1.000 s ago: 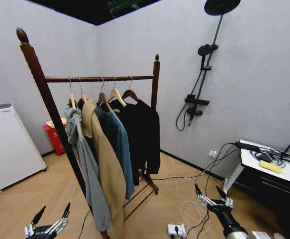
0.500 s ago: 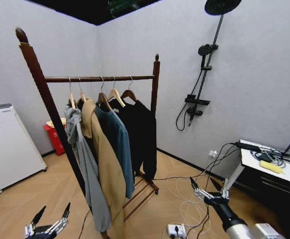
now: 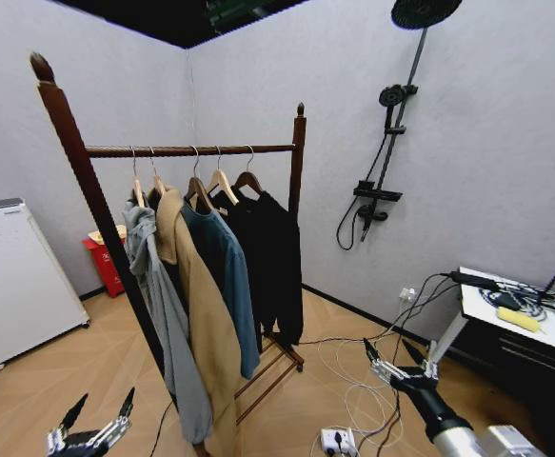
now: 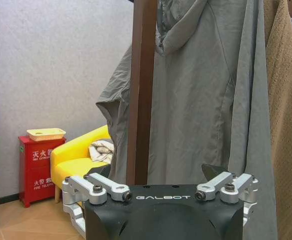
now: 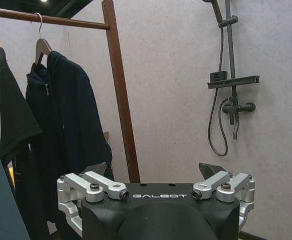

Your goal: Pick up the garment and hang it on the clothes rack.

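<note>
The clothes rack (image 3: 297,162) is a tall reddish-brown wooden frame with knob-topped posts and a rail (image 5: 60,20). Several garments hang on it. The garment (image 3: 245,228), a dark hooded jacket, hangs from a dark wooden hanger at the rail's far end, beyond a black short-sleeved top. In the right wrist view the garment (image 5: 10,130) shows on the left. My right gripper (image 3: 388,350) is open, low and apart from the rack. My left gripper (image 3: 99,405) is open at the height of the hanging clothes, facing a grey hoodie (image 4: 201,100).
A tan coat (image 3: 196,305) hangs beside the hoodie. Cables and a power strip (image 3: 336,440) lie on the floor before the rack. A white table (image 3: 515,319) stands right, a shower fitting (image 3: 382,190) on the wall, a white appliance (image 3: 15,276) and red box (image 3: 101,262) left.
My right gripper has shifted a little up and toward the rack. The black clothes at the rail's far end have swung slightly inward. The left gripper has not moved.
</note>
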Robot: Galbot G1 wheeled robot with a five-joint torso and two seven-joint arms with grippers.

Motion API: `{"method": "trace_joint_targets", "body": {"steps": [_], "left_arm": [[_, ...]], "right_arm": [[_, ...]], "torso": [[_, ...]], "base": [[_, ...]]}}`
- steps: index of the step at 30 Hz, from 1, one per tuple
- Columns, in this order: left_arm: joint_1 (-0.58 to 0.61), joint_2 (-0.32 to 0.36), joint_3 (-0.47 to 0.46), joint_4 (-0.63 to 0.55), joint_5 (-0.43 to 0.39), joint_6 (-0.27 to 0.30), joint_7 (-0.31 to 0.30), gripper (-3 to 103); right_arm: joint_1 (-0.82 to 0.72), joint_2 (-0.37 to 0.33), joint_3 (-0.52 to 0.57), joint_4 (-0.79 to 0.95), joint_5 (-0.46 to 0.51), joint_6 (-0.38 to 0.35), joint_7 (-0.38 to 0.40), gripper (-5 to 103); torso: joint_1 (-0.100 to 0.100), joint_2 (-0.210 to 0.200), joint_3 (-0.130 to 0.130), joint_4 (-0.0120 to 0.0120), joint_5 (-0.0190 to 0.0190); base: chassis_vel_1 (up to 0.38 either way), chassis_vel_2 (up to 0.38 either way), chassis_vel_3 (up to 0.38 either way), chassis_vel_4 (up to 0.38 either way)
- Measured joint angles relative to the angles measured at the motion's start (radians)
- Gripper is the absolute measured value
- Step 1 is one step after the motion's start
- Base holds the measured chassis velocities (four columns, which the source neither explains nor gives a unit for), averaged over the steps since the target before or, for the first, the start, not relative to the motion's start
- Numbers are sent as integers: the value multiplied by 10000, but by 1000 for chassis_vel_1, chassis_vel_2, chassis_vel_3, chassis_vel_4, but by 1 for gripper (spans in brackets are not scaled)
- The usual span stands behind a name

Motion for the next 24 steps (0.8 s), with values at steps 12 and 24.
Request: {"method": "trace_joint_targets", "body": {"steps": [12,24], "left_arm": [[0,0,0,0,0,0,0,100],[0,0,0,0,0,0,0,100]], "right_arm": [[8,7,-4,-14,-4,0,3,100],[14,10,-5,-21,-11,2,5,100]], "torso": [[1,-3,0,0,0],[6,-4,3,1,0]], "base": [[98,-101,-111,104],[36,-61,-51,45]]}}
